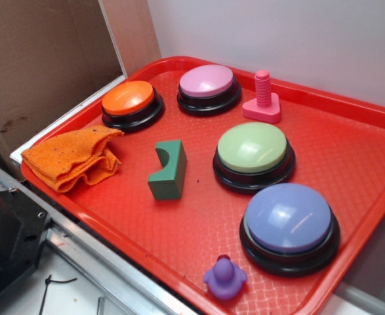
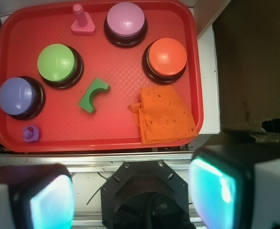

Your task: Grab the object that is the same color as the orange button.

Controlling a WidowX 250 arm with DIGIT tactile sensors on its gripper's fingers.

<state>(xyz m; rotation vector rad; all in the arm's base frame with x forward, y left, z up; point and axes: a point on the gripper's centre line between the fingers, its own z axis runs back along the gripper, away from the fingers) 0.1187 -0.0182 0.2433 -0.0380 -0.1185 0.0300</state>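
Four dome buttons sit on the red tray, and you can read no writing on any of them. You find the orange cloth folded at the tray's corner rim, just beside the orange button. The gripper hangs high with its fingers wide apart, holding nothing, well clear of the tray.

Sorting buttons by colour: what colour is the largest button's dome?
Blue dome on a black base, clearest in the exterior view.
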